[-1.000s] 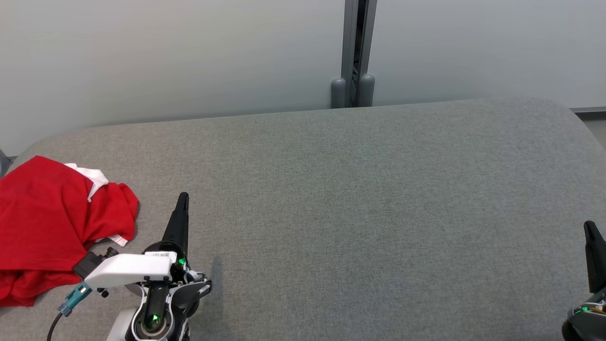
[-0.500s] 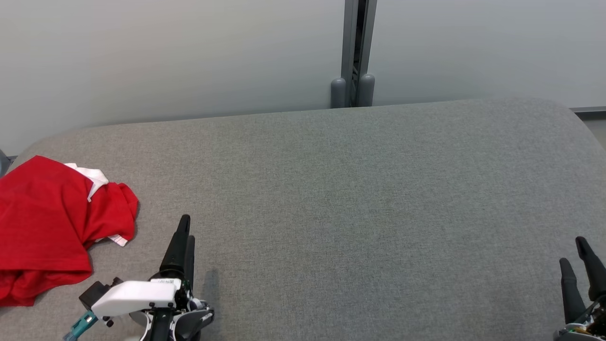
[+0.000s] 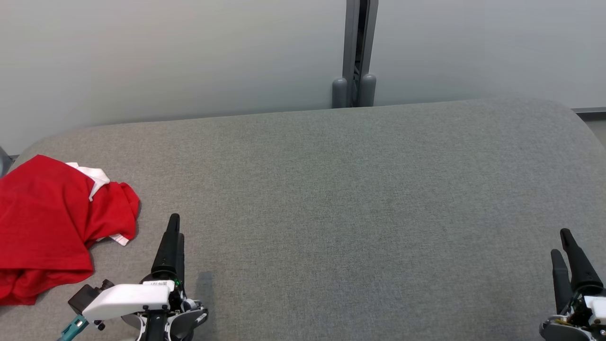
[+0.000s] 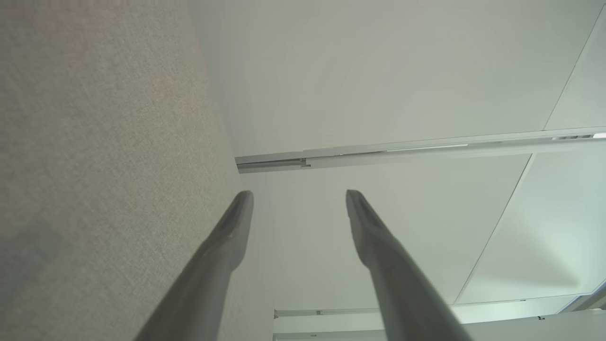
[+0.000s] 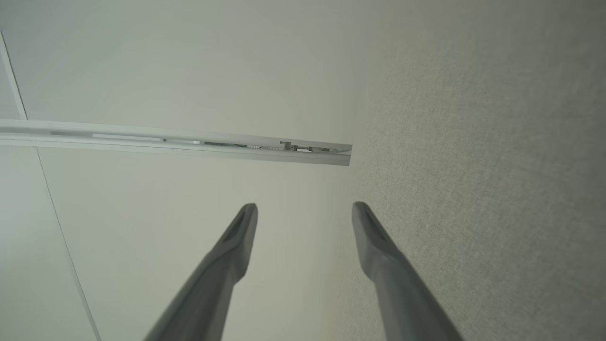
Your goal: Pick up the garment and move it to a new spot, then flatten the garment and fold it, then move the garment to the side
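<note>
**Head view.** The garment, red with white trim, lies bunched at the far left of the grey padded surface, partly cut off by the frame edge. It is crumpled, neither flat nor folded, so I judge the pickup not yet done. My left gripper hovers near the garment's right hem without touching the cloth, and it points toward the wall. I see it edge-on, so its gap is hard to read here. My right gripper sits at the lower right, well apart from the garment, with its fingers slightly spread. The wide bare stretch between my two grippers is likely the room for spreading the garment out.

**Left wrist view.** My fingers stand apart with nothing between them. The padded surface runs along the left and the wall lies ahead. I am aimed past the garment and will probably need to turn toward it.

**Right wrist view.** My fingers are apart and empty. The surface is on the right and a pale rail crosses the wall. This arm is moving, ready to help flatten.
</note>
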Controlling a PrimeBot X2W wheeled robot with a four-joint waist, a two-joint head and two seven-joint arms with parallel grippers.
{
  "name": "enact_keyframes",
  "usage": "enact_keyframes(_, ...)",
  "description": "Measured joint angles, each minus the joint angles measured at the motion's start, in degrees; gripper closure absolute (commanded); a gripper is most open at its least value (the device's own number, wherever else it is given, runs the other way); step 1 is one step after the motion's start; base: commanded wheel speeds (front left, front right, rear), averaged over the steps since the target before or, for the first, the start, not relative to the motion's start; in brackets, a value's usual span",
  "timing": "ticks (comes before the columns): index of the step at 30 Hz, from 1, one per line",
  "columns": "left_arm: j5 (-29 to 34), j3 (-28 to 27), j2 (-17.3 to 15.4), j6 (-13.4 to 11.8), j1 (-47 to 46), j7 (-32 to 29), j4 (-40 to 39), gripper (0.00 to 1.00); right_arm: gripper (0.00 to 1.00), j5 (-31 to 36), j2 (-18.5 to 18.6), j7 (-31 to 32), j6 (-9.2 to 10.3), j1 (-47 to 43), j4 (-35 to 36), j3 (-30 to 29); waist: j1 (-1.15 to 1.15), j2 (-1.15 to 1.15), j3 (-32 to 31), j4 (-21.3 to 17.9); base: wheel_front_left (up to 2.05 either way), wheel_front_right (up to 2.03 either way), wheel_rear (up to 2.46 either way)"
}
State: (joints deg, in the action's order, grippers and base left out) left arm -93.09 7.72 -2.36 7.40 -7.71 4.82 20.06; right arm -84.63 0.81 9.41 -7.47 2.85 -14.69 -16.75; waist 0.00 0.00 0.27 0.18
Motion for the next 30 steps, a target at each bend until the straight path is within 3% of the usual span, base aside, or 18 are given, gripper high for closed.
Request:
enact_keyframes(8, 3.35, -1.49, -0.04, 0.0, 0.59, 1.2, -2.07, 0.0, 0.0, 7.65, 0.25, -2.69, 0.0, 0.81, 2.63, 1.46, 0.0, 0.0, 0.0, 0.37, 0.0, 0.0, 0.0)
enact_keyframes(24, 13.76, -5.31, -0.07, 0.0, 1.66, 2.9, -6.38, 0.0, 0.0, 29.54, 2.19, -7.22, 0.0, 3.75, 7.86, 7.54, 0.0, 0.0, 0.0, 1.19, 0.0, 0.0, 0.0)
enact_keyframes(30, 22.17, -6.43, -0.1, 0.0, 1.76, 3.75, -10.43, 0.0, 0.0, 37.75, 2.56, -8.94, -0.01, 4.9, 10.38, 10.03, 0.0, 0.0, 0.09, 1.47, 0.0, 0.0, 0.0)
